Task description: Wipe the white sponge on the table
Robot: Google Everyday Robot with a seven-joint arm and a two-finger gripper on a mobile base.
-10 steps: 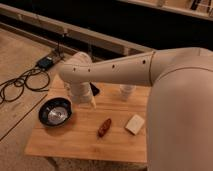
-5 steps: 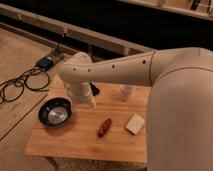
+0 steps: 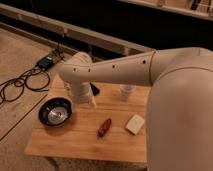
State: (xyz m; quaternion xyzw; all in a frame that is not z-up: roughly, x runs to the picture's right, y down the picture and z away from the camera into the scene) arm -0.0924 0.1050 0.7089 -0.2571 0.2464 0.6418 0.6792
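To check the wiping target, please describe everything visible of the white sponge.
The white sponge is a small, flat, off-white rectangular block, lying slightly turned on the wooden table, beside the robot's arm. Only the tabletop touches it. The gripper is apart from it, above the table, in plain view below the arm.

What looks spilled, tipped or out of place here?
Nothing stands out. The white sponge lies flat on the table, beside a reddish-brown item; the dark bowl sits upright at the other end. No spill shows. The gripper is in plain view below the arm, above the table, apart from the sponge.
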